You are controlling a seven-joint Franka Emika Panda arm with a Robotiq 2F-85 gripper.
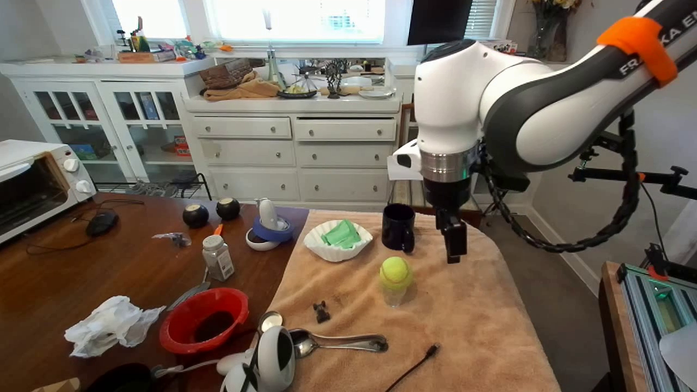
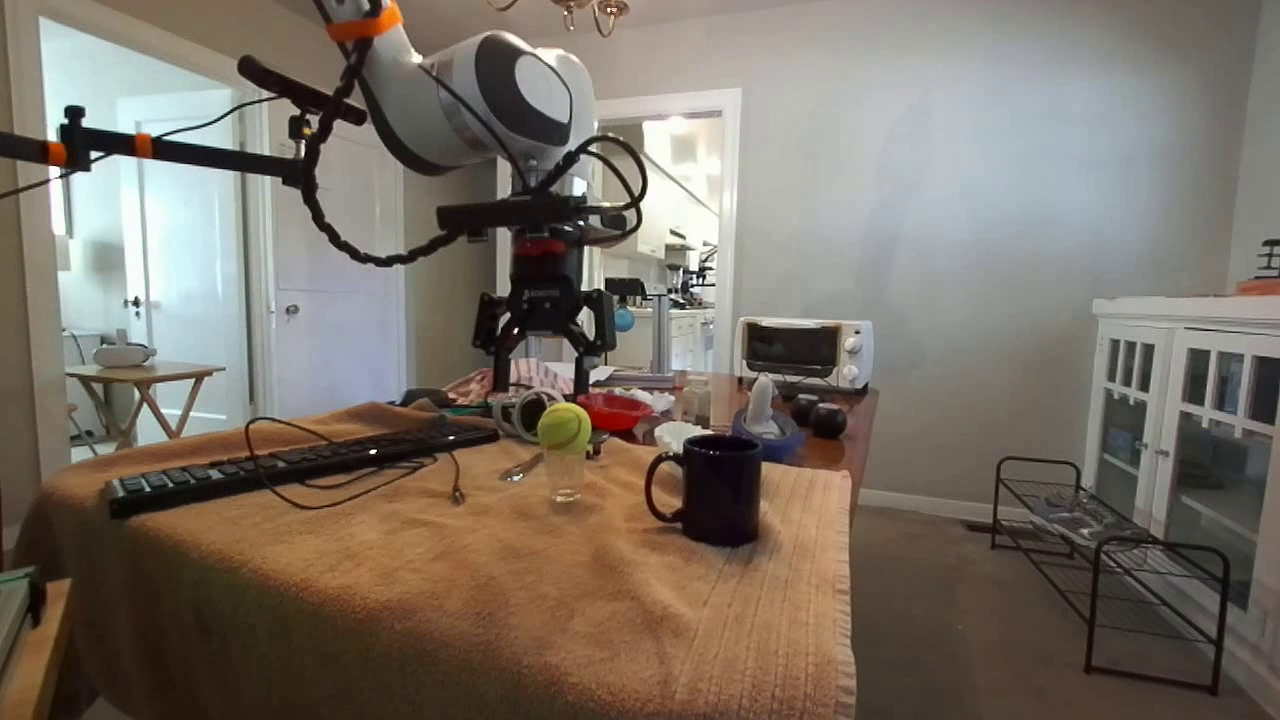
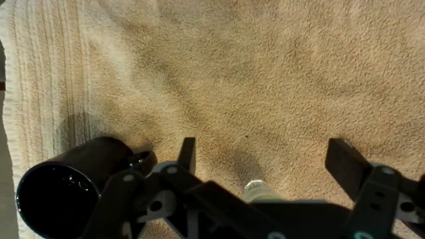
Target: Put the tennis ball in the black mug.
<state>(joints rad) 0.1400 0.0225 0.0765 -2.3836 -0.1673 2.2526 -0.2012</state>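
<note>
The tennis ball (image 1: 396,272) (image 2: 564,428) sits on top of a small clear cup (image 1: 393,298) (image 2: 565,482) on the tan towel. In the wrist view the cup (image 3: 257,188) shows, but the ball is almost wholly hidden behind the gripper body. The black mug (image 1: 397,226) (image 2: 722,490) stands upright on the towel near the ball, its dark opening facing up; it also shows in the wrist view (image 3: 99,154) at lower left. My gripper (image 1: 455,257) (image 2: 541,385) (image 3: 262,139) is open, its fingers wide apart with nothing between them, pointing down above the towel.
A white paper dish with green stuff (image 1: 338,240) lies beside the mug. Spoons (image 1: 348,342), a small dark clip (image 1: 321,312) and a cable (image 1: 411,369) lie on the towel (image 1: 463,326). A red bowl (image 1: 239,321) and a keyboard (image 2: 300,465) are nearby.
</note>
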